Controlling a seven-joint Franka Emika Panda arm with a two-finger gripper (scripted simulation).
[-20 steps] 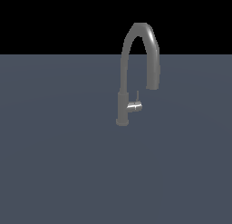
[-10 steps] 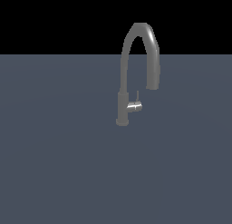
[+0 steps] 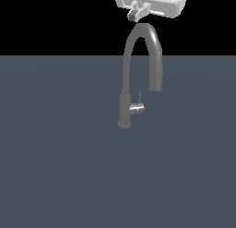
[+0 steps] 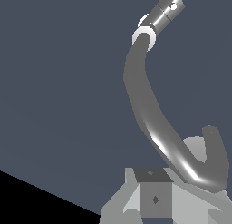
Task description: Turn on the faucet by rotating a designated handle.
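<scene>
Hovering above spout arch: fingers (image 3: 137,13), aperture unclear, nothing held; handle (image 3: 138,108) lies at 6 o'clock, stub axis horizontal off faucet (image 3: 125,107) column.

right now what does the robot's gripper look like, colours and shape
In the exterior view the gripper shows as a blocky white hand body with short grey fingers beneath it, cut off by the frame's top edge. The wrist view shows pale grey angular housing around a darker grey square block bearing a small diamond mark. No cables are visible.
</scene>
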